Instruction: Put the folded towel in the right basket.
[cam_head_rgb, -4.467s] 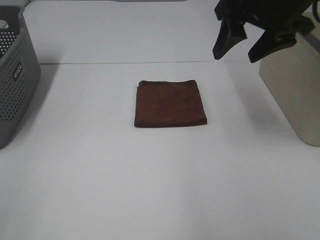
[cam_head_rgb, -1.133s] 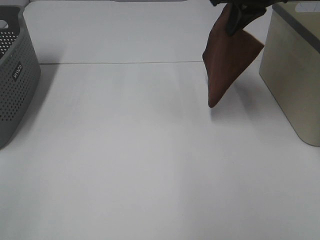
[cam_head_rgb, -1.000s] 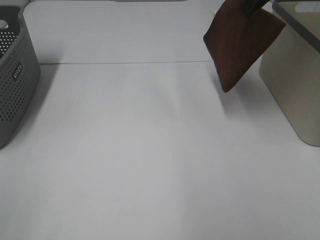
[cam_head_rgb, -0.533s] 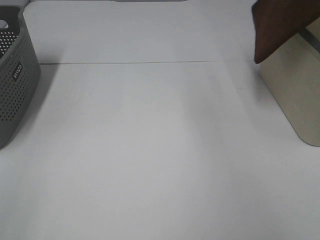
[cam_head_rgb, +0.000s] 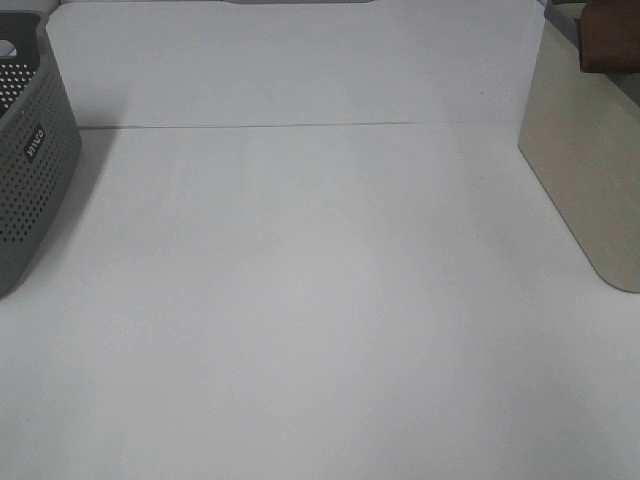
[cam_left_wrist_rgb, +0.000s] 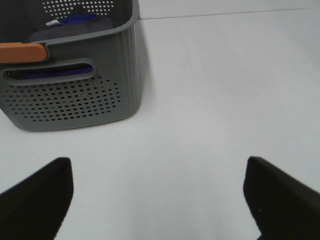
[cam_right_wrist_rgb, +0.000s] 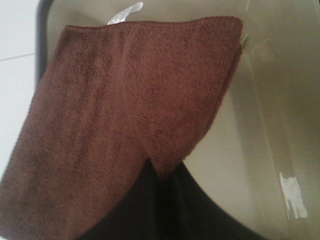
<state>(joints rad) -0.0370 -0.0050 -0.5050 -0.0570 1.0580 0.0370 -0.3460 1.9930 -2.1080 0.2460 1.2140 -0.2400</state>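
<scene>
The folded brown towel (cam_right_wrist_rgb: 125, 105) hangs from my right gripper (cam_right_wrist_rgb: 159, 177), which is shut on its edge. It hangs over the open inside of the beige right basket (cam_right_wrist_rgb: 260, 100). In the exterior high view only a corner of the towel (cam_head_rgb: 610, 35) shows at the top right, above the basket's rim (cam_head_rgb: 575, 160); the right gripper is out of that frame. My left gripper (cam_left_wrist_rgb: 160, 200) is open and empty, high over the white table, near the grey basket.
A grey perforated basket (cam_head_rgb: 30, 150) stands at the table's left edge. In the left wrist view it (cam_left_wrist_rgb: 75, 95) holds a purple cloth (cam_left_wrist_rgb: 75, 22) and has an orange handle (cam_left_wrist_rgb: 22, 51). A white tag (cam_right_wrist_rgb: 122, 12) lies inside the beige basket.
The towel was lifted off the middle of the table and carried up and to the right. It now hangs over the right basket, mostly out of the exterior view.
</scene>
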